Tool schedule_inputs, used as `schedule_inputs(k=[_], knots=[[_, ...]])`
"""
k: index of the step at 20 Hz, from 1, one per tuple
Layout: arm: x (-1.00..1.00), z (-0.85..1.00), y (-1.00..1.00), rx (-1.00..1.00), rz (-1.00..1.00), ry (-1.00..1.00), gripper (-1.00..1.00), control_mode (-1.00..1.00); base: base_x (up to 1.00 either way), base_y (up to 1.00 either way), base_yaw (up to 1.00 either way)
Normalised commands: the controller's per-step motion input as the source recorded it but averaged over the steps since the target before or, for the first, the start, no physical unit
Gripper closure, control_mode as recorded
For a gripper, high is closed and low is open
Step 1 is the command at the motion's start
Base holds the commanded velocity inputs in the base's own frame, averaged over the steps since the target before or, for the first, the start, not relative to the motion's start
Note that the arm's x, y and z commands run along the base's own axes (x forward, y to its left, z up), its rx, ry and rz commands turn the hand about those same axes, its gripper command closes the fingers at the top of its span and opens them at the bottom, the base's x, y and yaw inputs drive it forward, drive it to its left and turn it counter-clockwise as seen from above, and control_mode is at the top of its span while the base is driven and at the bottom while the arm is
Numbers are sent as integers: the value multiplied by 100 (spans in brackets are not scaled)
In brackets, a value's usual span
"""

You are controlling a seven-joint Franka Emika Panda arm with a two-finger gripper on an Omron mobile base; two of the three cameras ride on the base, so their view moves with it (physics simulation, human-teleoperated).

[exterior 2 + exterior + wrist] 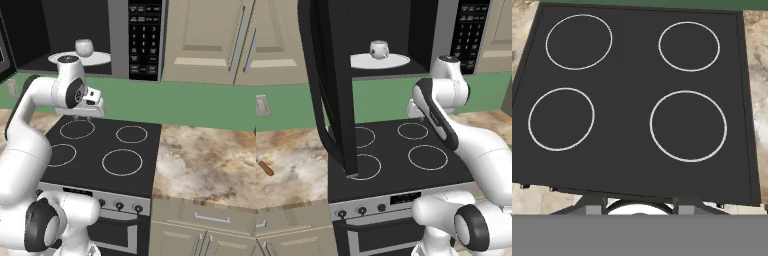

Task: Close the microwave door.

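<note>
Left base view: the microwave [406, 30] hangs above the black four-ring stove [401, 150], its cavity open to the room. The microwave door [331, 85] stands swung wide out toward the camera, seen nearly edge-on, with its long curved bar handle [323, 115] bowing down its left side; the door's lower corner reaches down over the stove's front-left ring. Inside, a white round plate [380, 61] carries a small white cup [379, 49]. The keypad [470, 32] sits at the right of the cavity; its small white marks are too fine to read. The white arm bends over the stove's right side, well apart from the door. On the marbled counter [291, 160] at the left lies a small utensil with a brown handle [265, 167]. A wall switch plate [262, 105] sits on the green backsplash.

Right base view: the gripper [89, 116] hangs over the stove's back-left ring, pointing down; its fingers are hidden under the hand, so I cannot tell how far they are spread, and nothing is seen in them. The keypad's digits are legible here, its smaller labels not. Beige cabinets [205, 40] flank the microwave on the right.

Hand view: the camera looks straight down on the stove top and its four white rings, with counter at both edges.
</note>
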Motion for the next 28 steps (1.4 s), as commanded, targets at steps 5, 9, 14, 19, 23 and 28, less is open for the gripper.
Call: schedule_inputs(k=[5, 9, 14, 19, 23, 28], knots=[[-64, -1, 5, 0, 0, -5, -100, -100, 0, 0, 0], [-100, 20, 59, -15, 0, -37, -100, -100, 0, 0, 0], [-100, 92, 65, -20, 0, -61, -100, -100, 0, 0, 0], [-100, 94, 40, -15, 0, -58, -100, -100, 0, 0, 0], [-100, 67, 0, -2, 0, -51, -100, -100, 0, 0, 0], [-100, 61, 46, -18, 0, -45, -100, -100, 0, 0, 0]])
